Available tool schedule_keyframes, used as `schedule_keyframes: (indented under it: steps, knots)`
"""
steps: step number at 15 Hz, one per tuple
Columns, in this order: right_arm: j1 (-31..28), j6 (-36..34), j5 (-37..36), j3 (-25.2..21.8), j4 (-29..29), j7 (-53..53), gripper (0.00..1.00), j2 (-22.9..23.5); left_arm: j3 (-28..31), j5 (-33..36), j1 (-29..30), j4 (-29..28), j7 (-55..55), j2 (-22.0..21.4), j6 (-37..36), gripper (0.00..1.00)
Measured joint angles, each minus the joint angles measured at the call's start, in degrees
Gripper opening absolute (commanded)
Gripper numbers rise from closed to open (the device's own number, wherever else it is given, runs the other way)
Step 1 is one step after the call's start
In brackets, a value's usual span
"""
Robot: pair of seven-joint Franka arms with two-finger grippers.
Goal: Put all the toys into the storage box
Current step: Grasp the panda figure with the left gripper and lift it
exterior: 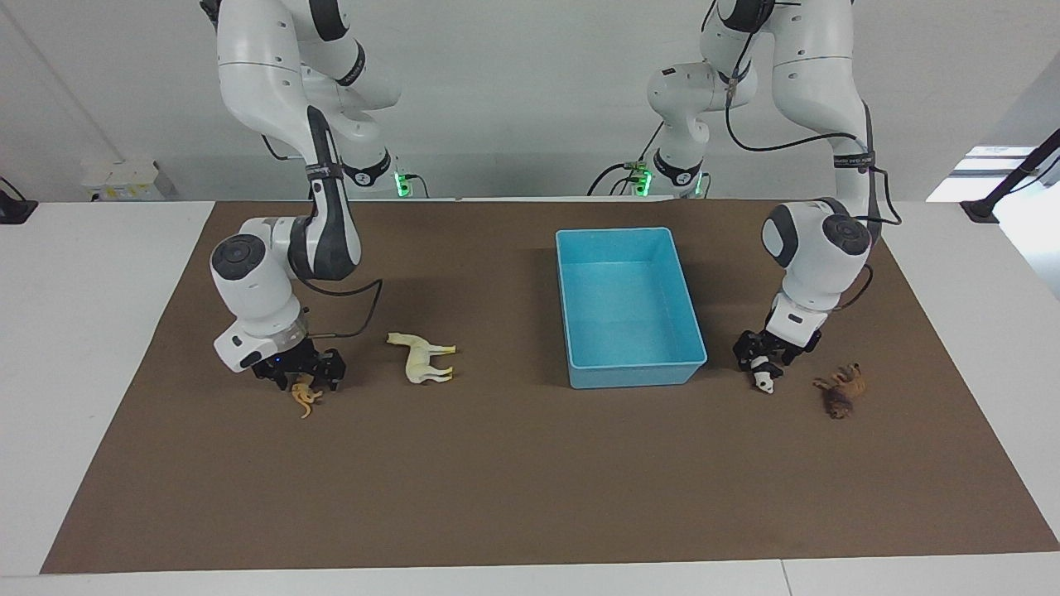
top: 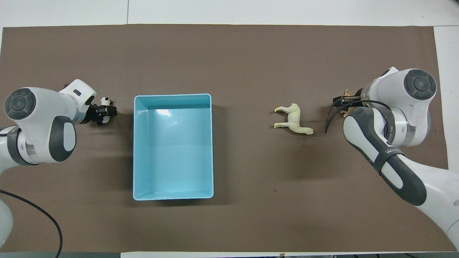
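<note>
Facing view shows the left gripper [exterior: 763, 362] down at the panda [exterior: 763, 378], which lies on the brown mat [exterior: 513, 480] just beside the storage box [exterior: 627, 308], toward the left arm's end of the table; its fingers sit at either side of the panda's body, but whether they pinch it or stand just clear I cannot tell. The lion [exterior: 842, 389] lies on the mat near the panda, farther out toward that same end. At the right arm's end the right gripper [exterior: 300, 377] is low over the tiger [exterior: 305, 396], fingers about the toy's upper body, grip likewise not readable. The horse [exterior: 422, 357] lies on its side between the tiger and the box, apart from both. No toys lie in the box
</note>
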Motion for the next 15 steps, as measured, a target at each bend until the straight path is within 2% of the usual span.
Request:
schedule_keyframes:
  steps: [2, 4, 10, 12, 15]
  knots:
    - [-0.08, 0.2, 0.0, -0.05, -0.25, 0.0, 0.29, 0.0, -0.05, 0.0, 0.0, 0.29, 0.0, -0.08, 0.0, 0.36]
    - [-0.09, 0.53, 0.0, -0.06, -0.35, 0.0, 0.0, -0.16, -0.27, 0.01, -0.05, 0.43, 0.0, -0.07, -0.07, 0.31]
    - [-0.05, 1.05, 0.0, -0.06, -0.56, 0.0, 0.0, -0.15, -0.38, 0.02, -0.22, 1.84, -0.08, 0.49, -2.45, 0.31]
    - [0.04, 1.15, 0.0, -0.01, -0.45, 0.0, 0.0, -0.15, -0.39, 0.01, -0.36, 5.93, -0.81, 0.45, -8.77, 0.31]
    - [0.18, 1.12, 0.0, 0.19, 0.45, 0.0, 0.0, -0.19, -0.48, 0.01, -1.51, 14.71, -3.98, -0.18, -22.38, 0.31]
